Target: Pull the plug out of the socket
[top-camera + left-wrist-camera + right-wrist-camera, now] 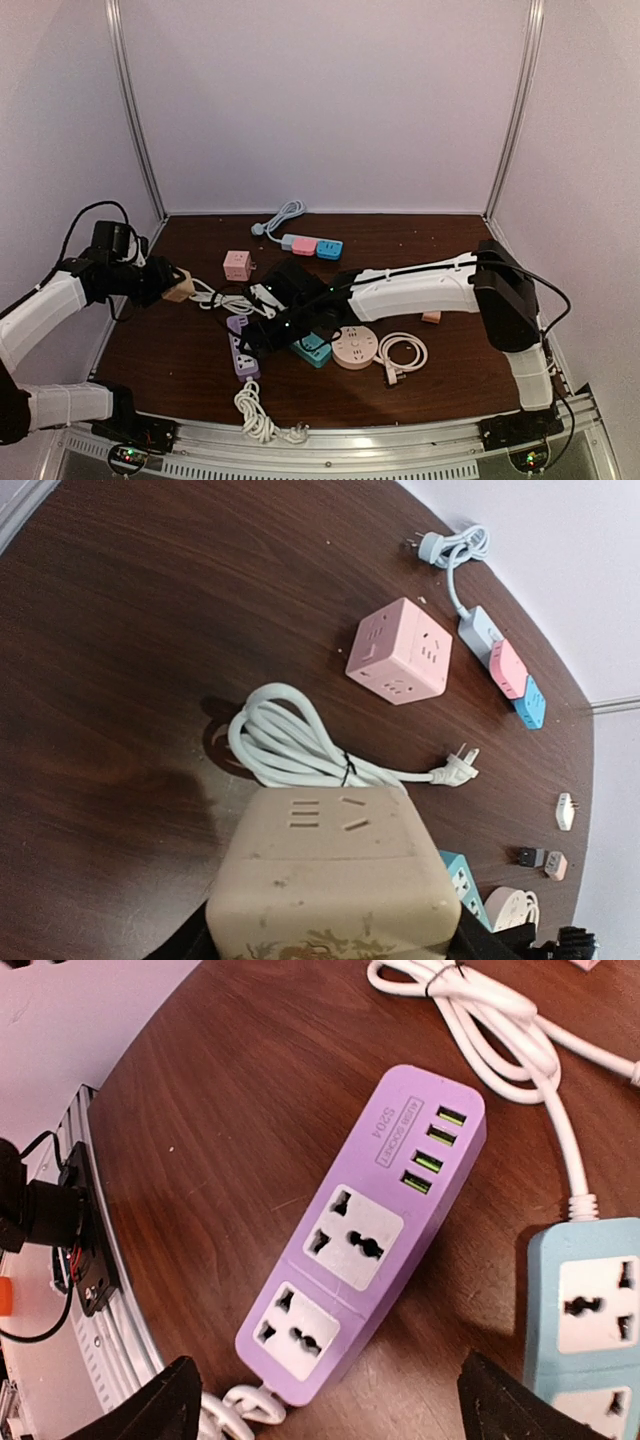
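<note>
Holding the beige cube socket [180,285] above the left edge, the left pincer [166,282] is clamped around it.
The white plug [458,770] lies loose on the tabletop [150,630] just beyond; the right pincer [335,1405] gapes wide, empty, over the purple strip [365,1230].

top view dimmish, even diffuse light; pale walls [320,100] read lilac, dark brown surface [200,360] soaks it up, shadows soft. left wrist brighter, soft sheen on the wood, coiled white cable [290,745] throws a faint shadow to its left, beige cube [335,880] up close, a bit soft. right wrist sharp on the purple strip [365,1230]; fingertips [150,1410] of the right hand [330,1400] blurred in the bottom corners. surface edge curves in both wrist views, wide-angle.
</note>
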Controlling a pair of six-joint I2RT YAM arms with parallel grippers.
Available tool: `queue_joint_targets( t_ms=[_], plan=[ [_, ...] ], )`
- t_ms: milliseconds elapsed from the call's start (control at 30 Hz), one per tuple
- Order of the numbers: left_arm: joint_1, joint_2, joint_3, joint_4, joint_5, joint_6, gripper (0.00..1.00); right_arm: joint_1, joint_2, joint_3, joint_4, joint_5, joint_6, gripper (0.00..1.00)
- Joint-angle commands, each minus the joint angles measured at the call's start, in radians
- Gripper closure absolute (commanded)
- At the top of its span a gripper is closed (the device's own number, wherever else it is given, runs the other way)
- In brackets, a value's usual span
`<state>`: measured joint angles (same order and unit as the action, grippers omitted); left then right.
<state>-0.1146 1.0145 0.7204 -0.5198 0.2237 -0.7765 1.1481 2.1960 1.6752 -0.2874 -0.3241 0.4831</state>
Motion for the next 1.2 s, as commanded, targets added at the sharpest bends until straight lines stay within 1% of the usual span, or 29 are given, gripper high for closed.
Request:
queue_joint_targets(
  t_ms=[0,133,233,367,467,600,733,833,933,1167],
  plan=[
    [0.055,0.051,-0.023,0.281,0.201,-0.024,0.78,0.004,-0.157,-0.087,0.020,0.115,-0.023,0.08],
    [0.059,0.181,0.032,0.394,0.252,-0.033,0.78,0.003,-0.258,-0.194,0.055,0.195,-0.021,0.05],
    [0.068,0.269,0.096,0.427,0.249,-0.023,0.78,-0.001,-0.340,-0.283,0.073,0.244,-0.015,0.04],
    [0.095,0.409,0.182,0.479,0.285,-0.019,0.78,-0.013,-0.454,-0.404,0.100,0.301,0.004,0.03],
    [0.105,0.516,0.255,0.485,0.316,-0.006,0.78,-0.025,-0.536,-0.483,0.103,0.330,0.021,0.02],
    [0.152,0.665,0.336,0.491,0.379,0.010,0.78,-0.035,-0.629,-0.568,0.105,0.378,0.041,0.02],
    [0.172,0.761,0.410,0.455,0.397,0.032,0.78,-0.052,-0.709,-0.642,0.114,0.403,0.061,0.00],
    [0.173,0.813,0.448,0.415,0.394,0.056,0.76,-0.070,-0.749,-0.681,0.120,0.405,0.069,0.00],
    [0.174,0.860,0.462,0.408,0.411,0.067,0.75,-0.082,-0.766,-0.699,0.120,0.405,0.072,0.00],
    [0.174,0.919,0.462,0.392,0.417,0.077,0.75,-0.087,-0.748,-0.701,0.127,0.394,0.076,0.00]
  ],
)
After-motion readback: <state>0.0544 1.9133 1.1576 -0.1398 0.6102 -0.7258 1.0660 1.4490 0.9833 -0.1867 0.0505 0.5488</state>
